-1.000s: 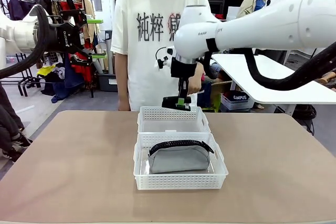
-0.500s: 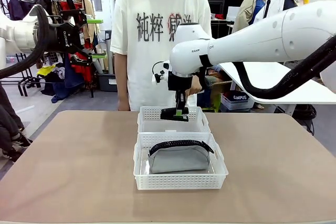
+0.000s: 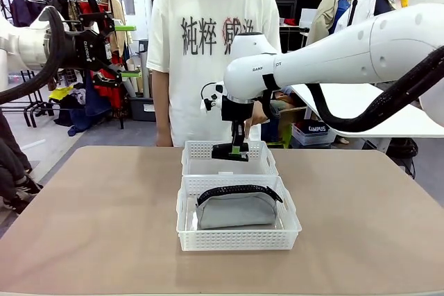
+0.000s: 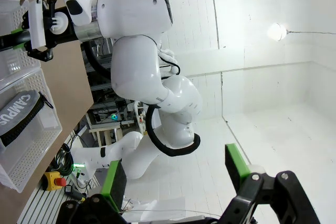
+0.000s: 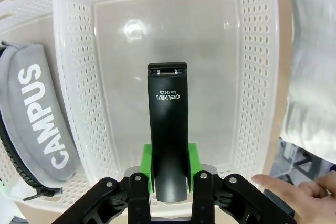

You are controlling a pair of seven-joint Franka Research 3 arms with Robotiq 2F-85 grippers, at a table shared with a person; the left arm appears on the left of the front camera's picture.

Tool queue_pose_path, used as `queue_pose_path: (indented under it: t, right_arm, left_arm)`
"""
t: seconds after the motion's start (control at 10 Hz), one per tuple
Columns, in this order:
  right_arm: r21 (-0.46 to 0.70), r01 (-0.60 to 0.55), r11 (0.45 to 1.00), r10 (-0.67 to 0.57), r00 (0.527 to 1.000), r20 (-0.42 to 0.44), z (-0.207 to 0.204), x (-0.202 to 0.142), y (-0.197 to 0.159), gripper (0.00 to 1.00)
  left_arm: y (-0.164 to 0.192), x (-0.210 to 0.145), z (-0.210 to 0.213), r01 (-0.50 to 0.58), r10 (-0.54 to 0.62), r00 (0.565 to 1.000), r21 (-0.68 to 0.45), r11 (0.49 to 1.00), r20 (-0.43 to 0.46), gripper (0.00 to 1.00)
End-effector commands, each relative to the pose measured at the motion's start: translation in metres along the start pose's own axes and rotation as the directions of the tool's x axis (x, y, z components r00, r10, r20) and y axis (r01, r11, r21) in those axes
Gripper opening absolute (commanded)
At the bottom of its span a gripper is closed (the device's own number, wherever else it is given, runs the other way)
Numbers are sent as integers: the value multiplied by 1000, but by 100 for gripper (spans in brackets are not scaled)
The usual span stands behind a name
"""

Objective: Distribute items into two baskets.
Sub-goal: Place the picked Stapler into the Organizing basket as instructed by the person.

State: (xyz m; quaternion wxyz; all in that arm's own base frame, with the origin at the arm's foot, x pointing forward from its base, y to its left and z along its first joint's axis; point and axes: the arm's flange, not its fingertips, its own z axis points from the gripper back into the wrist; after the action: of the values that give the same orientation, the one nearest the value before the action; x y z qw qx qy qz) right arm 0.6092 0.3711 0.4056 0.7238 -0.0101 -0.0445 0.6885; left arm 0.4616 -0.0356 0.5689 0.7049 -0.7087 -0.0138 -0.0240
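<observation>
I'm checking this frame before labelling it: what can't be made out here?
- Front view: whether the stapler touches the far basket floor; basket wall hides it.
- Right wrist view: near end of the pencil pouch, cut by the edge.
- Right wrist view: most of the person's hand, cut by the corner.
- Left wrist view: pouch half hidden behind the near basket wall.

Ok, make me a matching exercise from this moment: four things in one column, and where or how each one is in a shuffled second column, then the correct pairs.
Things
1. stapler
2. pencil pouch
3. left gripper
4. far basket

Places or states
A. lying in the near basket
B. jaws open, raised at the left, away from the table
C. clamped in the right gripper above a basket
D. nothing lying in it, with the stapler held over it

Pairs: 1-C, 2-A, 3-B, 4-D
</observation>
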Motion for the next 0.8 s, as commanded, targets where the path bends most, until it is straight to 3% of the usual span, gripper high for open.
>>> queue_pose_path:
  t: [0.0,0.7]
  right_arm:
    - [-2,0,1000,0,1000,1,1,0,0,0]
    - [-25,-48,999,46,995,-84,-62,30,-22,0]
  left_arm:
    - [-3,-3,1,-6,6,1000,-5,1000,-6,100]
    - [-3,-3,1,-6,6,1000,-5,1000,-6,100]
